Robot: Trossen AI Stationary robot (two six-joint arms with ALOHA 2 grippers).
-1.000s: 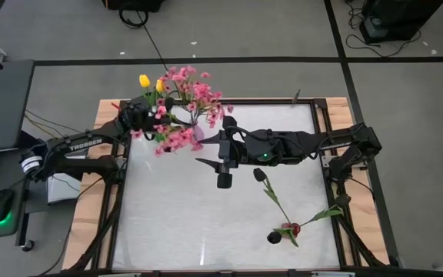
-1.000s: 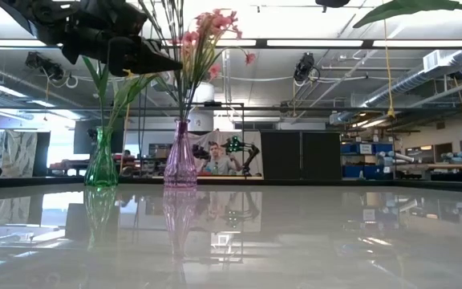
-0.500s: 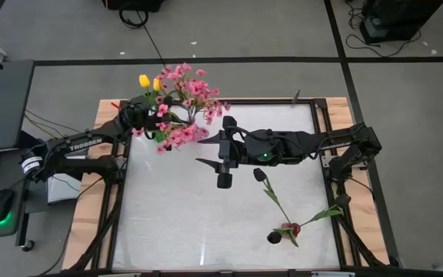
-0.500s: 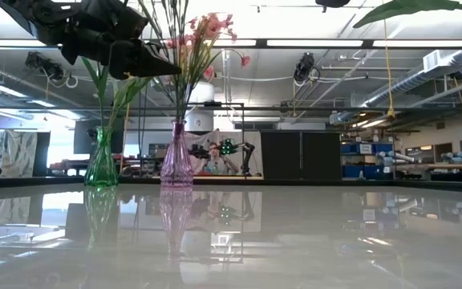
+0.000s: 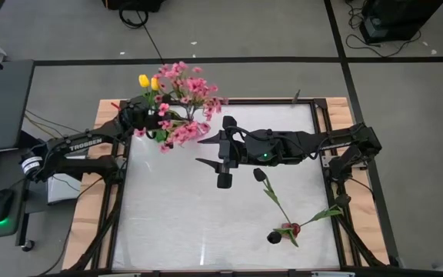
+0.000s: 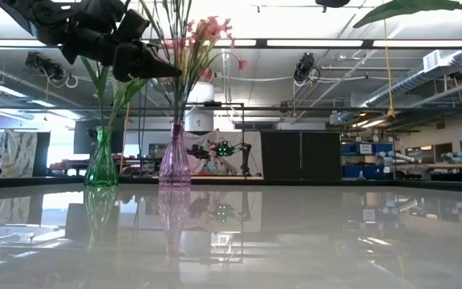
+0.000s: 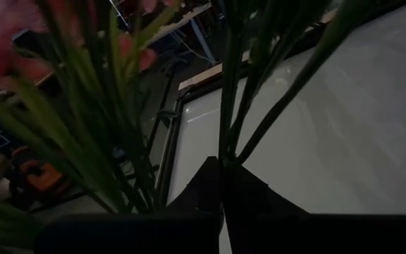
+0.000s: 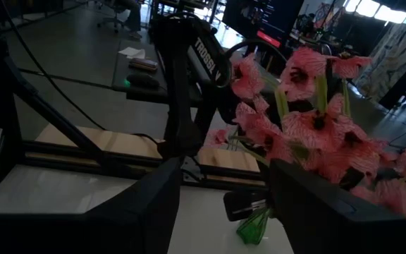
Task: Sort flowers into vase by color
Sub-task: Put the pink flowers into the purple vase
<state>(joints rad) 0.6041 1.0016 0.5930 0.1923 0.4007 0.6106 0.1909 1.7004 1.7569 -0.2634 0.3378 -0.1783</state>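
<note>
1. High view: left hand (image 5: 158,121) at the far left of the tabletop (image 5: 175,223), clamped on stems of the pink flowers (image 5: 184,104); yellow tulips (image 5: 148,81) just beside. Right hand (image 5: 210,152) mid-tabletop, fingers apart, empty. Dark tulips (image 5: 277,231) stand in a red vase near right.
2. Low view: green vase (image 6: 101,163) and pink vase (image 6: 175,160) stand side by side.
3. Left wrist view: fingers shut on green stems (image 7: 225,106).

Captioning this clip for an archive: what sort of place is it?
Probably a robotics lab or workshop: exposed ceiling ducts, loose floor cables, and another robot arm beyond the table.
</note>
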